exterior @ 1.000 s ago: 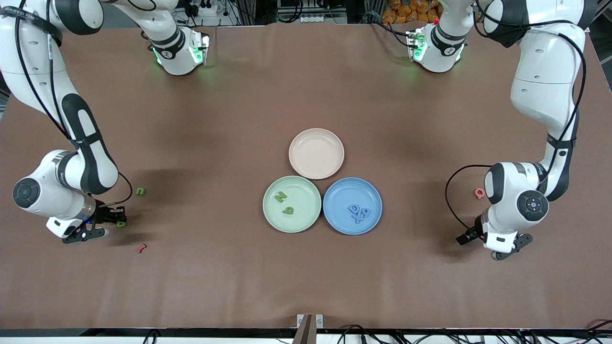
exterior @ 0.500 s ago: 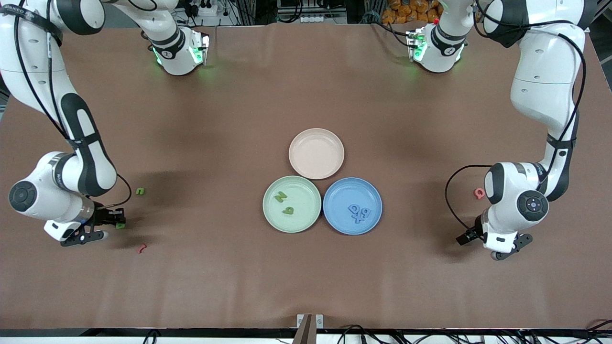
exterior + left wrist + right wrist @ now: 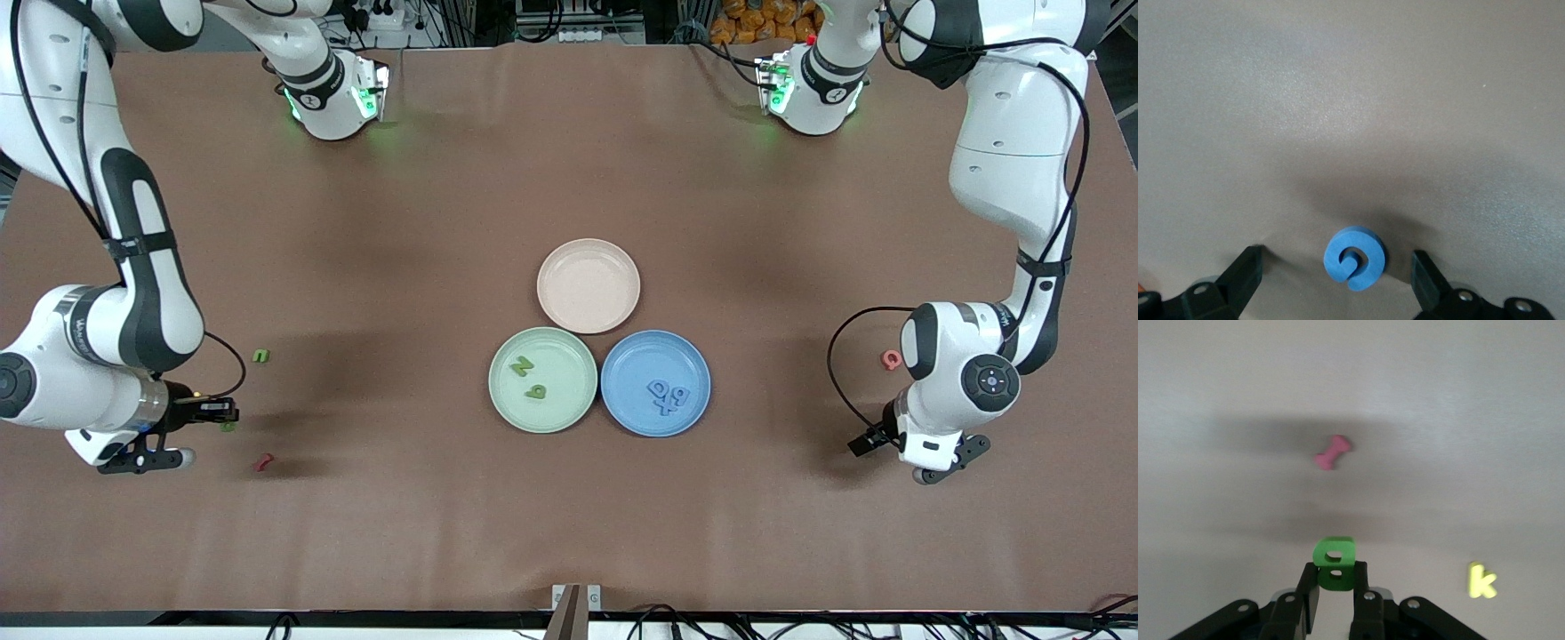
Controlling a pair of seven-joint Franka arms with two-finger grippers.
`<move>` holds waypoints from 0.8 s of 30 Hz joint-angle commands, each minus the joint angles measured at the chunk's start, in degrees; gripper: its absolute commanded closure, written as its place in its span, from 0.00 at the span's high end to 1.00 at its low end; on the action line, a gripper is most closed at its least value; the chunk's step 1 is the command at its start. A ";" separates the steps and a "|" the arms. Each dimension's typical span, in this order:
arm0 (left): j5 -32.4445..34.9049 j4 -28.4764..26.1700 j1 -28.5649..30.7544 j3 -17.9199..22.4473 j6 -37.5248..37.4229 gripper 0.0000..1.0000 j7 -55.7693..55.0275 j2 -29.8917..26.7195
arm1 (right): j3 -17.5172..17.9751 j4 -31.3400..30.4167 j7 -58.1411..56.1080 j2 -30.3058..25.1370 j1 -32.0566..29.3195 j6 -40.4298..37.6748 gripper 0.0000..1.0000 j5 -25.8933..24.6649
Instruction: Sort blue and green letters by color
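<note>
Right gripper (image 3: 1335,590): clamped on green letter B (image 3: 1335,563), lifted above the table's right-arm end, presumably bound for the green plate (image 3: 502,396). Left gripper (image 3: 1338,280): jaws apart, straddling a blue G (image 3: 1354,258) on the table, apparently poised to grasp. Blue plate (image 3: 622,400): three blue letters (image 3: 667,394).

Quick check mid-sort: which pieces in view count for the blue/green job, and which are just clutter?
Job:
- green B, held in right gripper
- green u
- blue G, between open left gripper
- green plate
- blue plate

Clutter:
- dark red piece
- yellow k
- pink Q
- pink plate
</note>
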 commanded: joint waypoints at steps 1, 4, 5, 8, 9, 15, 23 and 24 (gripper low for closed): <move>1.33 1.25 0.22 -0.23 0.21 1.00 0.67 1.28 | 2.86 0.25 7.21 -1.48 0.60 -1.63 0.00 0.07; 1.33 1.16 0.22 -0.23 0.21 1.00 0.58 1.28 | 3.04 0.69 12.83 -2.09 2.53 -1.54 0.00 0.15; 1.33 1.16 0.31 -0.23 0.21 1.00 0.58 1.28 | 3.04 1.13 14.76 -2.09 3.23 -1.54 0.00 0.07; 1.33 1.16 0.40 -0.23 0.21 1.00 0.58 1.28 | 3.21 1.84 20.30 -2.09 5.17 -1.45 0.00 0.15; 1.33 1.16 0.40 -0.23 0.21 1.00 0.58 1.28 | 3.47 1.92 22.41 -2.09 5.70 -1.37 0.00 0.07; 1.33 1.16 0.40 -0.23 0.21 1.00 0.58 1.19 | 2.34 5.43 33.92 -2.18 13.51 -1.19 0.00 -0.46; 1.07 1.16 0.40 -0.23 0.30 1.00 0.40 1.19 | -1.26 7.46 42.02 -1.30 22.39 -0.75 0.00 -0.46; 1.07 1.16 0.40 -0.23 0.30 1.00 0.49 1.19 | -1.71 7.38 42.99 -1.21 23.45 -0.75 0.00 -0.46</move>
